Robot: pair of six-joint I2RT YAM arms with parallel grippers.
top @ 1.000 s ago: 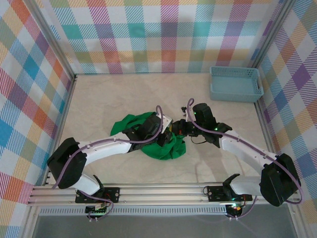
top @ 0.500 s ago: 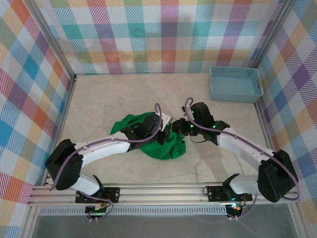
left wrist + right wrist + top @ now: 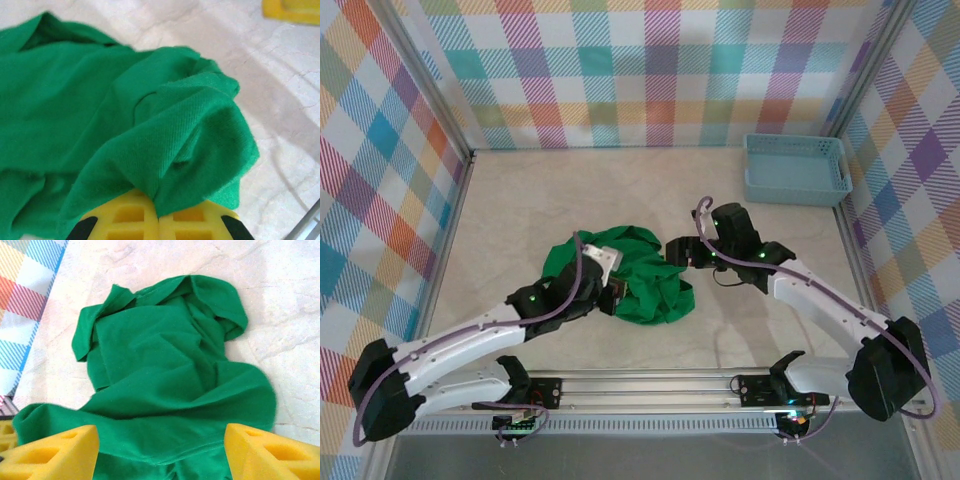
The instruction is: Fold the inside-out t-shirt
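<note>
Inside-out t-shirt (image 3: 655, 285) is lying crumpled in a loose green heap on the table (image 3: 520, 200), a little toward the near side of its middle, and it is sitting between the two arms. Nearest, the metal rail (image 3: 650, 385) is carrying both arm bases, and the left arm is reaching up from the lower left onto the near-left part of the cloth. The left gripper (image 3: 612, 296) is pinching the shirt: in the left wrist view its yellow fingers (image 3: 125, 220) are pressing together on a raised fold of the t-shirt (image 3: 125, 125), and the fabric is bunching up and draping over them. Farther in, the rest of the shirt is spreading out in wrinkled folds, with one lobe toward the left and another toward the back. At the shirt's far-right edge the right gripper (image 3: 677, 250) is hanging with its jaws standing wide apart and gripping nothing; in the right wrist view its yellow pads (image 3: 55, 450) are sitting well apart at either side while the t-shirt (image 3: 165, 375) is lying between and beyond them. Farther back on the right, a light blue basket (image 3: 797, 198) is resting near the corner, well apart from the shirt. Checkered walls (image 3: 650, 80) are enclosing the table.
</note>
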